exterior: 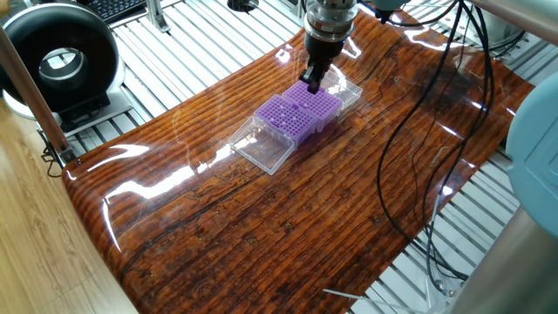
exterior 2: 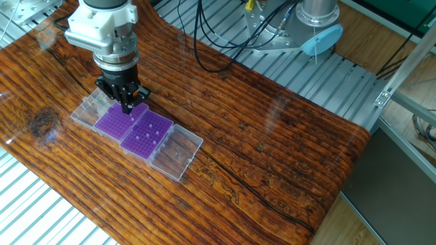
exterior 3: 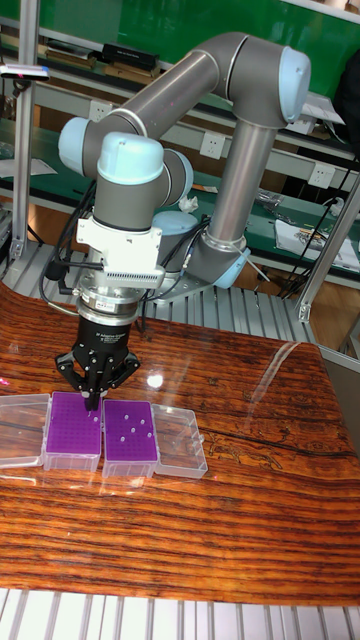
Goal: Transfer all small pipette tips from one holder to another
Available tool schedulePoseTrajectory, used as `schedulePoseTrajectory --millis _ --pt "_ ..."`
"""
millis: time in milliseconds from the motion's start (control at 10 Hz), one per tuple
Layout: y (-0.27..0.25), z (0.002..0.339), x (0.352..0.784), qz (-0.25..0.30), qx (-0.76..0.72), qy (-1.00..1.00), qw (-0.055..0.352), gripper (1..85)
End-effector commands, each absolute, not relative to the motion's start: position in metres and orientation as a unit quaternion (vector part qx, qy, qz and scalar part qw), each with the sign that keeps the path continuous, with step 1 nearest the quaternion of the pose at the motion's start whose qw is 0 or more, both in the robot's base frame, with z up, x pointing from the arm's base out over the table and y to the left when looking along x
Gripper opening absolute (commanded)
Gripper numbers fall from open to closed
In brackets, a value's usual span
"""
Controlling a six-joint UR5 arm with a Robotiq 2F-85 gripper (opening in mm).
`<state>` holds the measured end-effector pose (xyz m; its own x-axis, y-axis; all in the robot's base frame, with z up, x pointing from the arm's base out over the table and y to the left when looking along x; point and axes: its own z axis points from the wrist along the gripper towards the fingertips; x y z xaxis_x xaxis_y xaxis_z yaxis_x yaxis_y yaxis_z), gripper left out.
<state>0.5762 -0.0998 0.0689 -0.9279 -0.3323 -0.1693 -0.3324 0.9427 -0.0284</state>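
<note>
Tall fixed view, item list for you. Gripper (exterior 3: 94, 400): pointed straight down over the left rack (exterior 3: 73, 427), at its 1 o'clock corner, fingers nearly together; whether anything was pinched, you could not tell. Right rack (exterior 3: 131, 436): touching the left one at its 3 o'clock side, several pale tips (exterior 3: 133, 434) standing in it. Clear lids (exterior 3: 182, 445): lay flat, one at 9 o'clock, one at 3 o'clock. Both boxes sat on the wood table (exterior 3: 230, 520).
</note>
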Motion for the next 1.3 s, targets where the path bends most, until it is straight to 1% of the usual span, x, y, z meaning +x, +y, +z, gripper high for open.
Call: schedulePoseTrajectory --millis 0,1200 --pt "-0.0990 0.0697 0.5781 0.005 -0.166 0.982 0.092 1.3" --pt "-0.0954 0.0682 0.5819 0.013 -0.172 0.980 0.103 1.3"
